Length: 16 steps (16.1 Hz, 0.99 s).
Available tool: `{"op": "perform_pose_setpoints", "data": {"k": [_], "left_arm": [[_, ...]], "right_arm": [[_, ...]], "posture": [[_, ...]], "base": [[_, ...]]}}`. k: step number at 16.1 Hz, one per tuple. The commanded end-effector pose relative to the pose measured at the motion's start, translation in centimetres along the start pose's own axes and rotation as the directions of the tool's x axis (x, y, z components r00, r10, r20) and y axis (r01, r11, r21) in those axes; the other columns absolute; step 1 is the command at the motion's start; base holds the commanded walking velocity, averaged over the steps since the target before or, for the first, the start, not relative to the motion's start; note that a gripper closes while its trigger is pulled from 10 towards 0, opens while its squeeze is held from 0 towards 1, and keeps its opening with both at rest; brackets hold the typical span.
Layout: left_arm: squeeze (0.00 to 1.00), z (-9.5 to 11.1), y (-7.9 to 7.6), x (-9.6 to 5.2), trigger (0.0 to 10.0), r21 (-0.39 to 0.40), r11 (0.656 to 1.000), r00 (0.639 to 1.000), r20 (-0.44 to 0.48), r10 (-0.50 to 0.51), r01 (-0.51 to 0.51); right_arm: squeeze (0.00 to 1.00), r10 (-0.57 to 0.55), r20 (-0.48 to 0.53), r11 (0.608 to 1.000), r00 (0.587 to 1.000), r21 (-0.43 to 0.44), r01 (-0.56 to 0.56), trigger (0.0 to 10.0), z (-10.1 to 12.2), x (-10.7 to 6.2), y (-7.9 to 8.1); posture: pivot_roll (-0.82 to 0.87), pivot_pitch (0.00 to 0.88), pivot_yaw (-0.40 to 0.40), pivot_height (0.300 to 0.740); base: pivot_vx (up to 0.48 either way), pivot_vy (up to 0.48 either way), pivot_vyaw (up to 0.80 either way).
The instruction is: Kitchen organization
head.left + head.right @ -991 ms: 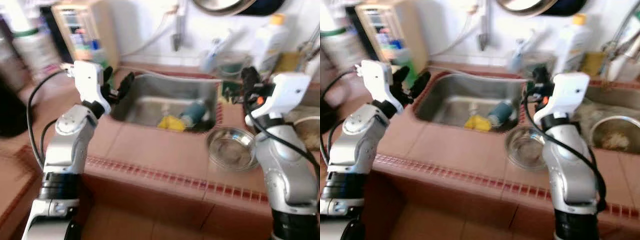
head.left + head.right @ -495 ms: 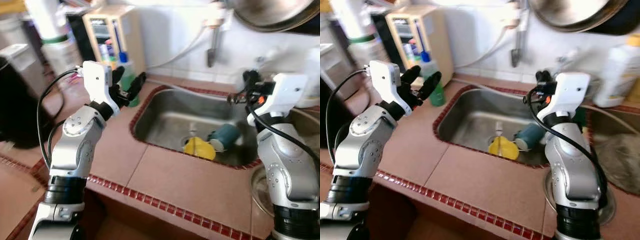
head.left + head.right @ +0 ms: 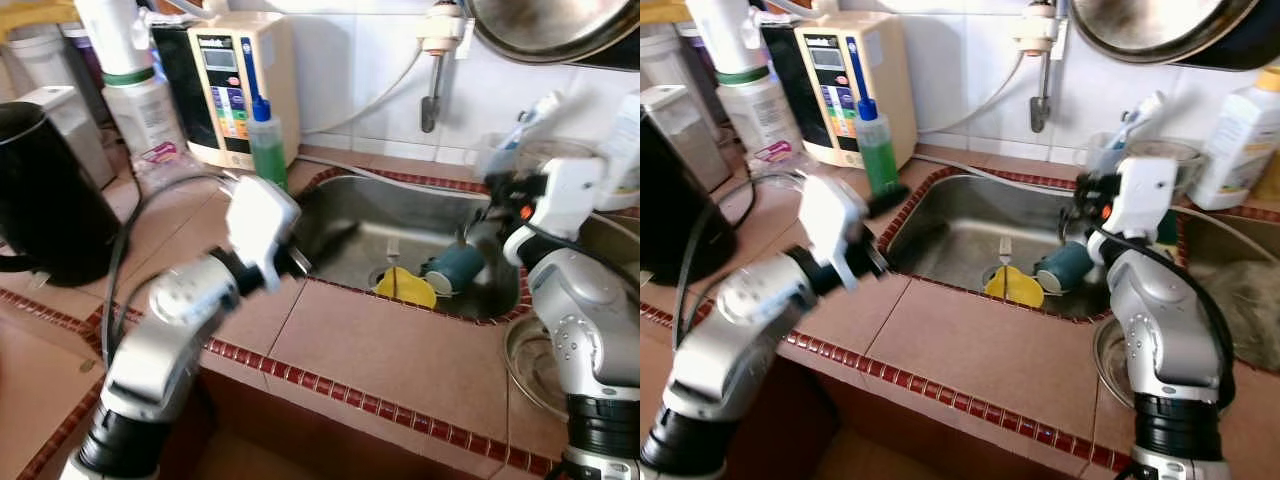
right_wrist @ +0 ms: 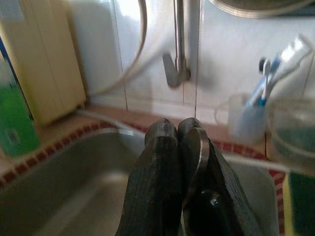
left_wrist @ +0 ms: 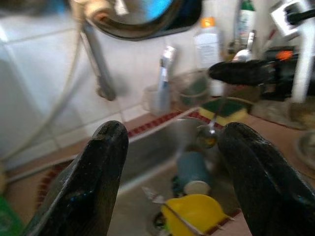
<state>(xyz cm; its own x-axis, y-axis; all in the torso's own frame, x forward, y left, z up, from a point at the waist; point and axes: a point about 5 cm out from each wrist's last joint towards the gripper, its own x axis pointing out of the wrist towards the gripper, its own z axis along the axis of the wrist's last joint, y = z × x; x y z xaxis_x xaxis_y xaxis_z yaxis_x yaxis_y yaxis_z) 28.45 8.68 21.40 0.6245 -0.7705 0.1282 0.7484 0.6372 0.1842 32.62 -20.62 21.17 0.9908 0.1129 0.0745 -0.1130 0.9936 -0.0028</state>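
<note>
Sink [image 3: 345, 215]: teal cup [image 3: 452, 268], yellow dish [image 3: 404, 288] inside. Right gripper [image 4: 179, 147] jaws pinching spoon [image 5: 210, 129]; left gripper [image 5: 170, 162] spread. Step: likely placing the spoon; next, release.

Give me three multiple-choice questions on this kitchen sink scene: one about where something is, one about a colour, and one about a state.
1. Where is the teal cup?
A. upright on the tiled counter
B. in the sink
C. hanging on the wall

2. What colour is the body of the bottle by the sink's far left corner?
A. green
B. red
C. white

3. How is the left end effector?
A. shut on the cup
B. open
C. shut with nothing in it

Answers:
1. B, the cup lies on its side in the basin near the drain.
2. A, its body is green under a blue top.
3. B, the left wrist view shows its two fingers wide apart with nothing between them.
</note>
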Motion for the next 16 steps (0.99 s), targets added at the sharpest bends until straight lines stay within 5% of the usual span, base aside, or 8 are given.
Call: {"op": "perform_pose_setpoints", "data": {"k": [1,8,16], "left_arm": [[0.0,-0.3,-0.5,-0.1,10.0,-0.018,1.0,1.0,-0.029,-0.006,0.005],[0.0,-2.8,-3.5,-0.2,10.0,-0.155,0.986,0.978,-0.205,0.025,-0.058],[0.0,-1.9,-4.3,-0.2,10.0,-0.139,0.988,0.979,-0.2,0.038,-0.067]], "right_arm": [[0.0,0.049,0.021,0.999,0.999,-0.023,-0.049,10.0,0.7,0.8,0.7],[0.0,0.17,-0.036,0.985,0.985,-0.036,-0.172,10.0,-0.6,3.7,2.5],[0.0,0.266,-0.12,0.963,0.957,0.073,-0.259,10.0,-4.3,4.9,4.4]], "posture": [[-0.18,0.08,0.088,0.74],[-0.16,0.12,0.083,0.74],[-0.13,0.122,0.061,0.74]], "base": [[0.0,0.0,0.0],[0.0,0.0,0.0],[0.0,0.0,0.0]]}}
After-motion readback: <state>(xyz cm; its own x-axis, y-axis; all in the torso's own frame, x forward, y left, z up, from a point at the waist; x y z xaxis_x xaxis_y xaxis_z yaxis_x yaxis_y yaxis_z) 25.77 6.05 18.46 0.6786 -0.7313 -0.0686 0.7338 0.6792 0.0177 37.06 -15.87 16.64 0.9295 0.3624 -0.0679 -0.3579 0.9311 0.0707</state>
